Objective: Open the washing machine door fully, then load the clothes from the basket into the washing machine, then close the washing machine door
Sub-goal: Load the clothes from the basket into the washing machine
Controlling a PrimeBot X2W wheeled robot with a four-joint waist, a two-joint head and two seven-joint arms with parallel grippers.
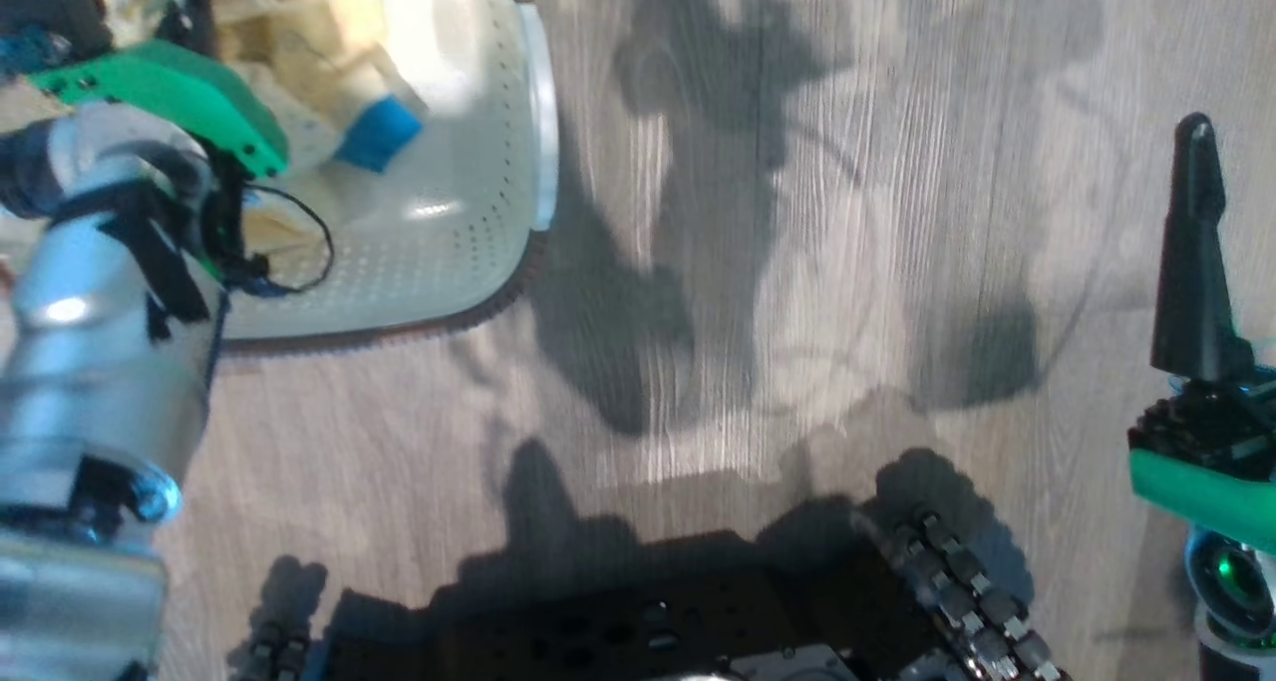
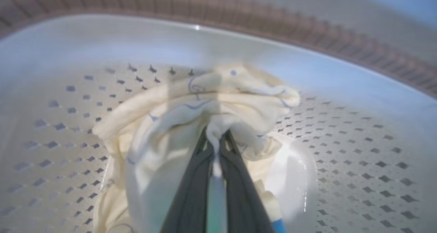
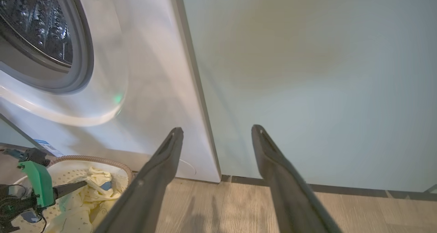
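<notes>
The left fingers (image 2: 194, 181) are clamped shut on a fold of the clothes (image 2: 177, 124) inside the basket (image 2: 358, 151); the right fingers (image 3: 273, 158) are spread wide, empty, near the washing machine (image 3: 146, 89).

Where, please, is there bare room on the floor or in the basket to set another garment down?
The grey wood-grain floor lies bare between the cream perforated plastic basket and the robot's dark base. Inside it, the pale yellow soft clothes and the left gripper clamped on them crowd the middle.
</notes>
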